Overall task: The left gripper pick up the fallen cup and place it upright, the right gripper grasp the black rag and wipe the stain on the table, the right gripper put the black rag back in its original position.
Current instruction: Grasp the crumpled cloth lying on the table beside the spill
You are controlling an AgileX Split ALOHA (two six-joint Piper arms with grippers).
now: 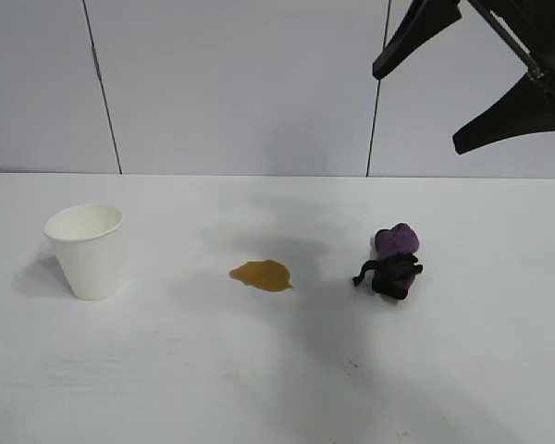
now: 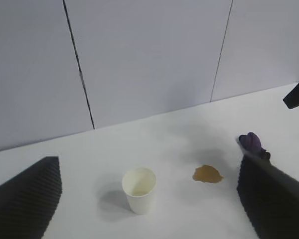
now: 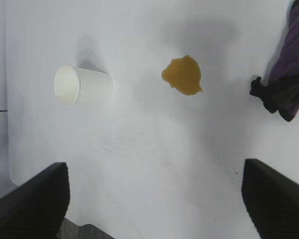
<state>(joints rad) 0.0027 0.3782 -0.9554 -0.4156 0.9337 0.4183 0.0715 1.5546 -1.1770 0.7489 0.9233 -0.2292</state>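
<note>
Where grey wall panels (image 1: pixel 231 83) end, white table (image 1: pixel 166 370); amber stain (image 1: pixel 261 275)

White table (image 1: pixel 259 388) with three things on it.
An upright cup (image 1: pixel 86 250), a stain (image 1: pixel 261 275) and a rag (image 1: pixel 393 263) are spread apart across it.

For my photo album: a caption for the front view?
Upright cup, amber stain, black rag on the table; open right gripper above.

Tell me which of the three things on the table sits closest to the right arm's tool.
The black rag, the bunched black and purple cloth: it lies almost beneath the right tool, while the amber stain is mid-table and the upright white cup stands farthest off.
</note>
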